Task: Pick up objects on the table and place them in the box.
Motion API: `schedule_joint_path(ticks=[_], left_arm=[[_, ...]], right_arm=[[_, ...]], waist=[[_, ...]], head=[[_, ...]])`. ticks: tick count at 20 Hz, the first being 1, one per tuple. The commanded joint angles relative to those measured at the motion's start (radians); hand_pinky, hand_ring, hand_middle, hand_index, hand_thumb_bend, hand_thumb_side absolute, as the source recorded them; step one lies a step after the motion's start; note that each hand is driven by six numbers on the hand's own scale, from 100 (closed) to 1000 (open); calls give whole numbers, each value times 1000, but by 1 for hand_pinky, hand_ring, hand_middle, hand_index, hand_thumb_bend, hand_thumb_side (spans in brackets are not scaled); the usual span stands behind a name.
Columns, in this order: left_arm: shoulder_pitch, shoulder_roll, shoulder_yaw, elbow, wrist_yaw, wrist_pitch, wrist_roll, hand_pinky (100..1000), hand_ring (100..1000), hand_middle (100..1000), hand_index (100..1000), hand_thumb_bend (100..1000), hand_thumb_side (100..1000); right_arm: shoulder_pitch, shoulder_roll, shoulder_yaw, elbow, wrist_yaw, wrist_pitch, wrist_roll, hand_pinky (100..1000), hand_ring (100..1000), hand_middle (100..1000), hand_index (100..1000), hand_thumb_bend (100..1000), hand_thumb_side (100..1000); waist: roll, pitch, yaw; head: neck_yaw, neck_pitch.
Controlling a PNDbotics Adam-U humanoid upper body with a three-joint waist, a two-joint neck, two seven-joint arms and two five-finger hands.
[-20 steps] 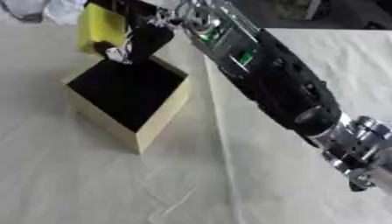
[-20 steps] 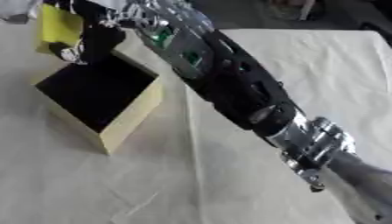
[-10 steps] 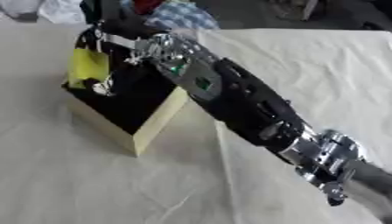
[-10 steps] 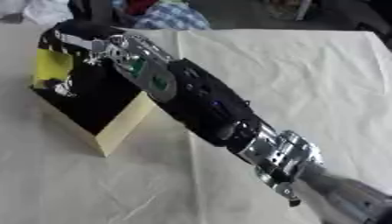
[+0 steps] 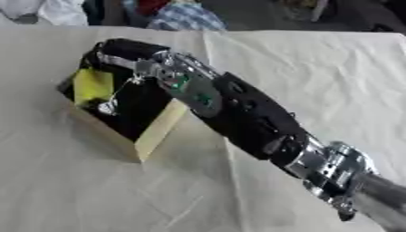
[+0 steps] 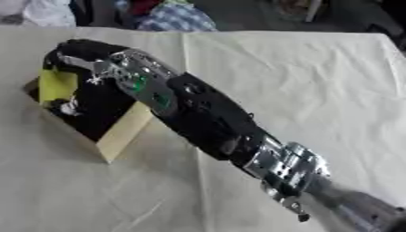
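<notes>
the right hand [image 5: 119,52] reaches into the box [image 5: 155,133], fingers curled round a yellow object [image 5: 92,85] just inside it; placing step, so next comes letting go and withdrawing.

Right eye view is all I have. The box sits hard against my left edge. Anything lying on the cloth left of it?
Observer: The left eye view shows a wider strip of table left of the box. I see only cloth there.
Operator: Is the yellow thing inside the box walls?
Observer: In the left eye view the yellow object lies over the black interior, with a dark margin between it and the box's left corner. The right hand is above it, and I cannot tell whether it holds the object.
Operator: Left hand anywhere?
Observer: No, the left eye view does not show it either.
</notes>
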Motion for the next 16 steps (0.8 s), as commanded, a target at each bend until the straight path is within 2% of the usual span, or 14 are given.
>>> schedule_joint_path(ticks=[1,2,3,5,6,8,16], left_arm=[[-4,8,-1,-19,-9,5,-4,708,790,843,669,100,686],[-3,8,-2,-19,-10,7,-6,708,791,844,669,100,687],[-3,8,-2,-19,-12,8,-8,709,791,845,669,100,688],[-1,8,-3,-19,-15,11,-12,708,791,845,668,100,689],[-1,8,-3,-19,-16,12,-13,708,792,846,668,100,689],[1,7,-3,-19,-18,14,-14,709,792,846,668,100,689],[8,7,-3,-19,-26,23,-16,709,793,849,666,100,692]], right_arm=[[-18,-14,-20,-13,14,13,0,593,579,542,768,100,329],[-19,-16,-24,-13,5,21,-2,596,583,545,771,100,346],[-21,-20,-28,-14,-3,29,-4,616,609,570,789,100,411],[-22,-28,-27,-15,-3,36,5,652,682,644,824,105,478],[-22,-31,-27,-17,2,35,14,671,714,677,837,147,497],[-22,-37,-32,-23,22,31,28,706,762,730,858,192,512],[-18,-50,-55,-42,81,35,52,744,796,765,879,248,515]], waist=[[9,-17,-3],[9,-18,-4],[10,-18,-5],[10,-18,-7],[10,-18,-8],[11,-19,-10],[12,-21,-18]], head=[[1,-4],[0,-4],[0,-6],[0,-7],[-1,-8],[0,-9],[0,-4]])
